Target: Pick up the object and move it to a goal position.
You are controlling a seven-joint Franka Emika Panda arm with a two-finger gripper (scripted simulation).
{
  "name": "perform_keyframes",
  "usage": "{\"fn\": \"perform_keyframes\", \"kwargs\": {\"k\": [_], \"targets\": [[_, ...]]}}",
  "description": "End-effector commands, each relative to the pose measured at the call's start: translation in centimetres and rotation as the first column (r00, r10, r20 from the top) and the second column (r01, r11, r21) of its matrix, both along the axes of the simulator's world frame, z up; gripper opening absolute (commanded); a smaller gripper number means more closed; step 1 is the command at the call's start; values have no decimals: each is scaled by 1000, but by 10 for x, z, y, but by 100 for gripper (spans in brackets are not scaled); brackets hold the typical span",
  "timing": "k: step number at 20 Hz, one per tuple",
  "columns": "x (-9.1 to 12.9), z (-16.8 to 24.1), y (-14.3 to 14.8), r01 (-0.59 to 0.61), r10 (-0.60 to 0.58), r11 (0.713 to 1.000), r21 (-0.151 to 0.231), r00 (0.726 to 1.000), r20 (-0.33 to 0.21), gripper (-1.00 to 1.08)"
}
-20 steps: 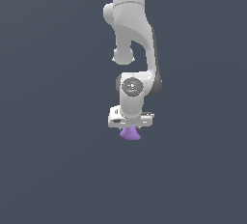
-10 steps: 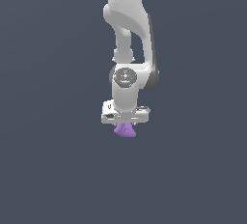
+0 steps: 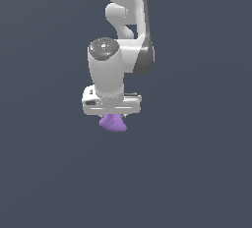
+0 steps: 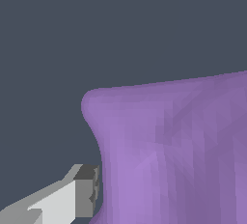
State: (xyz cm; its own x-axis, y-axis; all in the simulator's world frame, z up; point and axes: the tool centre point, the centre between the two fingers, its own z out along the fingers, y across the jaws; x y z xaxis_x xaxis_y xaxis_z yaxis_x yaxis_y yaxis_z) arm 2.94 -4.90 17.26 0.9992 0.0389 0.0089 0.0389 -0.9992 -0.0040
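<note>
The object, a small matte purple lump (image 3: 113, 123), hangs just under the white gripper (image 3: 112, 116) in the exterior view. The gripper's hand hides its upper part. In the wrist view the purple lump (image 4: 178, 155) fills much of the frame, with one grey-tipped fingertip (image 4: 86, 191) pressed against its narrow side. The other finger is out of that picture. The gripper is shut on the object and holds it in the air.
The white arm (image 3: 125, 20) comes down from the top of the exterior view. Around it there is only a flat dark grey background, with no other thing in view.
The arm has moved toward the exterior view's left and up with the purple object in its grip, and the wrist has turned.
</note>
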Motion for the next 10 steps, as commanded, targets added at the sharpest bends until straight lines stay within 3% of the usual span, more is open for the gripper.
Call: {"fn": "perform_keyframes", "kwargs": {"k": [1, 10], "targets": [[1, 27, -15, 1, -1, 1000, 0, 1000, -2, -100], [8, 105, -61, 3, -3, 1000, -3, 1000, -6, -100]]}}
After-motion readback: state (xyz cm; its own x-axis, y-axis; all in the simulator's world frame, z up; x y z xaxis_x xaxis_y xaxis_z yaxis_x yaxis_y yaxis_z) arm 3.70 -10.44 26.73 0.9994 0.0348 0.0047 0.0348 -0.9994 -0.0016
